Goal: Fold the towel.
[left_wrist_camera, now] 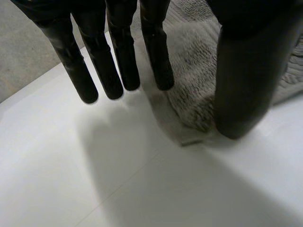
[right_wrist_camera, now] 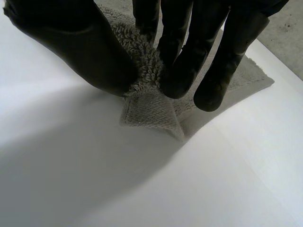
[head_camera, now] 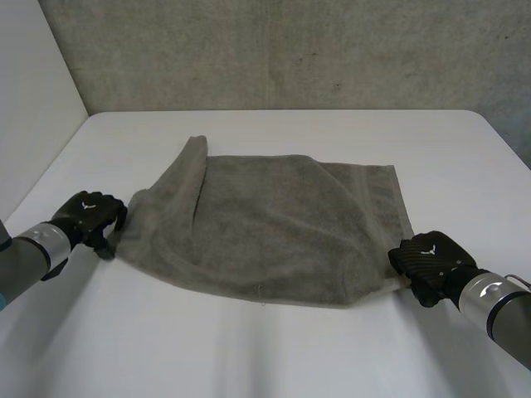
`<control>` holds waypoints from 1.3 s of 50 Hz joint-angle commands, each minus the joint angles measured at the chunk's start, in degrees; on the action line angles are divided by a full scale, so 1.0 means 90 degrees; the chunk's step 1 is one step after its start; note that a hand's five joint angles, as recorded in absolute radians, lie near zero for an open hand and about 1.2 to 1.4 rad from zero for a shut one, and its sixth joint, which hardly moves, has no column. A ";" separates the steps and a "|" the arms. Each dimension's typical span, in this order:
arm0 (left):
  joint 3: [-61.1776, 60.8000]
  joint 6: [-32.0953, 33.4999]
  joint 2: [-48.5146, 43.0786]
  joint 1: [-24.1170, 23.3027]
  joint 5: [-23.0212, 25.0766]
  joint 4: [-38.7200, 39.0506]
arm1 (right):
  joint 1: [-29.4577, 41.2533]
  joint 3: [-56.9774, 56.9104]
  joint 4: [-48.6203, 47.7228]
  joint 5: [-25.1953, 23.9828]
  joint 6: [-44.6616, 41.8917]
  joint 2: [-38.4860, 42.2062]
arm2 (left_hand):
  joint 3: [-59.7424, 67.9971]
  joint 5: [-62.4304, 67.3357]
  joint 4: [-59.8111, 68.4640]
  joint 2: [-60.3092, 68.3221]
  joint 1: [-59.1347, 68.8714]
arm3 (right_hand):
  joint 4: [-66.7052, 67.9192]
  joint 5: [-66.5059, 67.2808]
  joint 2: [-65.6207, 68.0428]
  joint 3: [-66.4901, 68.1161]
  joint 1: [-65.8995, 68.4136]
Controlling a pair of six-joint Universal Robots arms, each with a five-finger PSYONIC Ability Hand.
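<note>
Pinching the towel's (right_wrist_camera: pixel 151 111) near right corner between thumb and fingertips (right_wrist_camera: pixel 177 85), your right hand (head_camera: pixel 430 257) grips the cloth just above the table (head_camera: pixel 249 348). On your left hand (head_camera: pixel 87 211) the fingers (left_wrist_camera: pixel 118 56) hang straight and apart from the thumb, gripping nothing, with the towel's left corner lying flat between them. You have the grey towel spread loosely across the middle of the white table, its left side rumpled into a fold.

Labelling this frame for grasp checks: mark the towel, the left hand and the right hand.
towel (head_camera: pixel 274 224), head view, its flat middle.
left hand (head_camera: pixel 87 214), head view, back of the hand.
right hand (head_camera: pixel 430 259), head view, back of the hand.
</note>
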 commanded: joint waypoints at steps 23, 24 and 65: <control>-0.0017 -0.0265 -0.0050 -0.0043 0.0028 -0.0009 | 0.0062 0.0029 0.0000 0.0029 -0.0088 0.0054 | 0.0235 0.0279 0.0234 0.0189 0.0212 | 0.0308 0.0366 0.0418 0.0216 0.0387; -0.0017 -0.0265 -0.0050 -0.0043 0.0028 -0.0009 | 0.0062 0.0039 0.0000 0.0029 -0.0107 0.0054 | 0.0235 0.0280 0.0235 0.0190 0.0213 | 0.0308 0.0366 0.0418 0.0216 0.0387; -0.0515 -0.1339 0.2274 -0.0082 0.0057 -0.0078 | 0.0023 -0.1151 0.1101 -0.0009 0.0887 -0.1634 | 0.4364 0.4408 0.4363 0.4318 0.4341 | 0.0308 0.0366 0.0418 0.0216 0.0387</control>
